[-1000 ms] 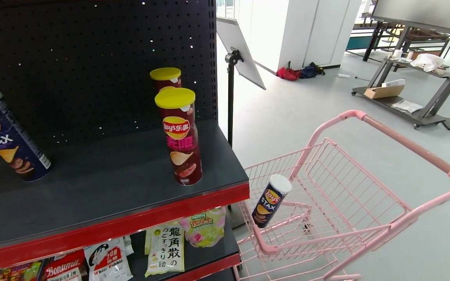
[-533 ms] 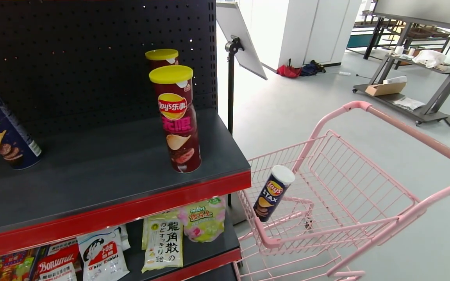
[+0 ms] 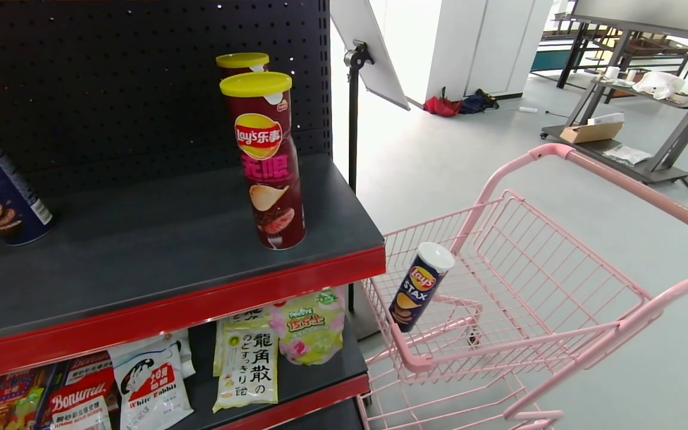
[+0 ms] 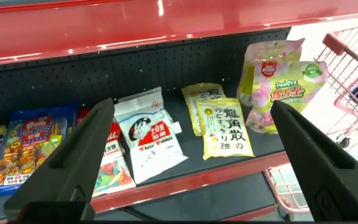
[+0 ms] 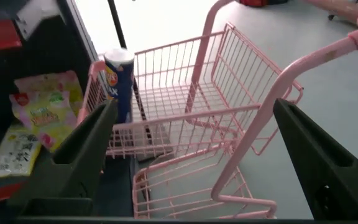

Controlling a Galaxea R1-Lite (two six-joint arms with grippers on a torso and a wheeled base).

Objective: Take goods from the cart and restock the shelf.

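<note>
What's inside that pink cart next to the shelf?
One dark blue chip can with a white lid, leaning in the corner nearest the shelf. The rest of the cart looks bare; its lower rack is partly covered by the basket.

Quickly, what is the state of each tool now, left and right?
Left black two-finger tool: open, holding nothing.
Right black two-finger tool: open, holding nothing.

Pink wire cart [image 3: 630, 192], probably painted metal; shelf [image 3: 141, 239] matt.
</note>
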